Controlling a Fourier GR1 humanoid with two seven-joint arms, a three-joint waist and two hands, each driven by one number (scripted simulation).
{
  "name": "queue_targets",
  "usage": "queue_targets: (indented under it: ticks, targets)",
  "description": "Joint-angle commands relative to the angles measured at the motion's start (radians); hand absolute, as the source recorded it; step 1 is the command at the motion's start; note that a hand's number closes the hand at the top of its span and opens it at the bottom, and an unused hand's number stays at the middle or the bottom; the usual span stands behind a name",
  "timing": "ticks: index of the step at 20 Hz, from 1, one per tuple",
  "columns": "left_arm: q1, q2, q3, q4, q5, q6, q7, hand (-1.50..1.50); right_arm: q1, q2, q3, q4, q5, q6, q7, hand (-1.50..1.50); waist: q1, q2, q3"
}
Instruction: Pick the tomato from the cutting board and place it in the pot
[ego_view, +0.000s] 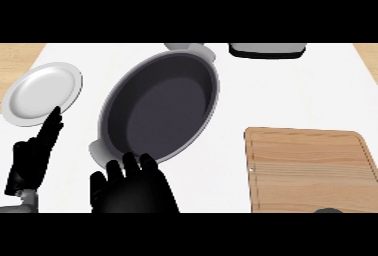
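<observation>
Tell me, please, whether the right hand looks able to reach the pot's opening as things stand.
Probably yes: the right hand sits at the pot's near rim, and nothing shows between it and the opening.

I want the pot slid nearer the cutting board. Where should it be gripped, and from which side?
By the near handle at the lower-left end of the pot, probably coming from the near side. The pot is a tilted oval with a small handle at each end; the far handle lies beyond the whole basin.
</observation>
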Motion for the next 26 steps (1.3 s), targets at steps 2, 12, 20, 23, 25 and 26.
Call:
queue_targets:
  ticks: [2,12,20,23,25,26]
  targets:
    - [-0.014,0.026,0.035,0.001,0.023,-0.026,0.01,0.0,-0.062,0.011,-0.053,-0.024,-0.018,-0.111,0.154,1.5,-0.006,0.002,0.0]
    - [0.0,0.0,0.032,-0.031,0.005,-0.021,0.032,0.0,-0.157,0.011,-0.356,0.235,-0.083,-0.197,-0.149,1.5,-0.014,0.008,0.001]
    - [0.074,-0.011,0.028,-0.1,-0.011,-0.034,0.008,0.0,-0.24,0.011,-0.438,0.61,-0.161,-0.334,-0.404,1.5,0.003,0.01,0.001]
    - [0.02,-0.037,0.013,-0.048,-0.033,-0.016,0.02,0.0,-0.249,0.011,-0.545,0.75,-0.172,-0.337,-0.577,1.5,-0.006,0.014,0.001]
    - [-0.034,-0.022,0.04,0.013,-0.016,-0.036,-0.007,0.0,-0.305,0.011,-0.486,0.856,-0.219,-0.407,-0.582,1.5,0.007,0.017,0.0]
    - [0.001,-0.044,0.005,-0.046,-0.053,-0.006,0.018,0.0,-0.316,0.011,-0.487,0.9,-0.209,-0.391,-0.585,1.5,0.008,0.015,0.001]
